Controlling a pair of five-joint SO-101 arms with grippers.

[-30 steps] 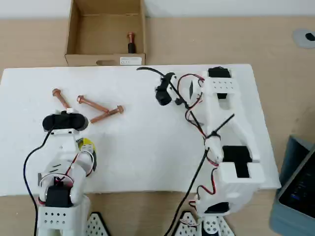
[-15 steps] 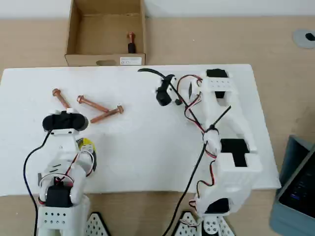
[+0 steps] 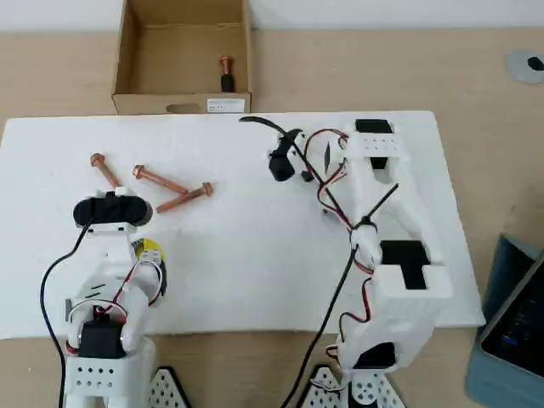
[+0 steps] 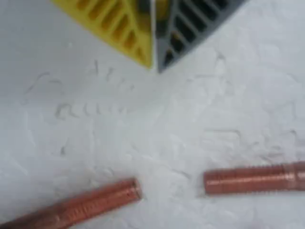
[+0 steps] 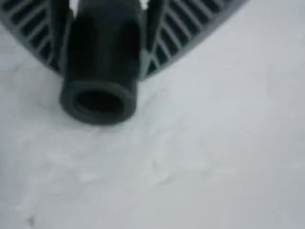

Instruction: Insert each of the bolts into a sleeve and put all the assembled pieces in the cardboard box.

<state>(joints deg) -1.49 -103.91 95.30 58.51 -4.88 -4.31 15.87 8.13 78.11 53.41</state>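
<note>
Three bolts [image 3: 160, 180] lie near twelve o'clock of my left gripper [image 4: 153, 62], the nearer one, which is pressed together; their long axes run roughly nine-to-three. Well apart toward three o'clock, my right gripper [image 5: 102, 43] pinches the sleeve [image 5: 97, 98].

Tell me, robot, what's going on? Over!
Left gripper shut, empty, near bolts. Right gripper shut on sleeve. One assembled piece in cardboard box. No obstacle seen.
</note>
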